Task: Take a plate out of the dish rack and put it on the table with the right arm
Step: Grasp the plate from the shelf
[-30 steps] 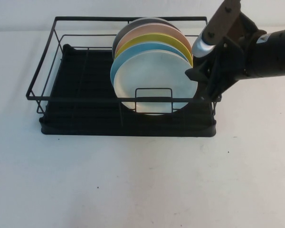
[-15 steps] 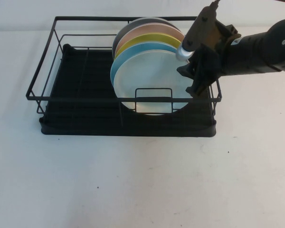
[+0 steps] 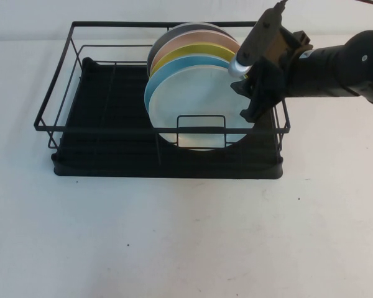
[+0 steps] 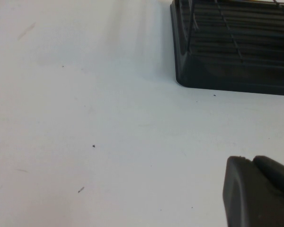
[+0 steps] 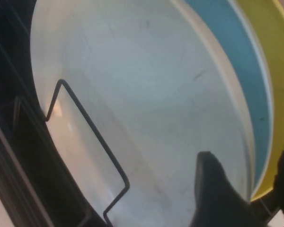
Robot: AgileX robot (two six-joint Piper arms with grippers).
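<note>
White table (image 3: pixel 186 236) carries the dish rack (image 3: pixel 105 124). White plate (image 3: pixel 202 105) stands upright at the front of the stack, ahead of the sky-blue plate (image 3: pixel 174 67). Right gripper (image 3: pixel 252 99) at its right rim, fingers apart. Left gripper (image 4: pixel 258 191) over bare table; fingers shut.

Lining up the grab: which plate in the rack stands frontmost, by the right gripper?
The white plate, faintly bluish, at the front of the dish rack; the sky-blue plate stands behind it. The right gripper is at its edge, jaws open. The left gripper is parked.

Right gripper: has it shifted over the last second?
Yes. The right gripper moved left and down, inward over the dish rack toward the white plate rim.
</note>
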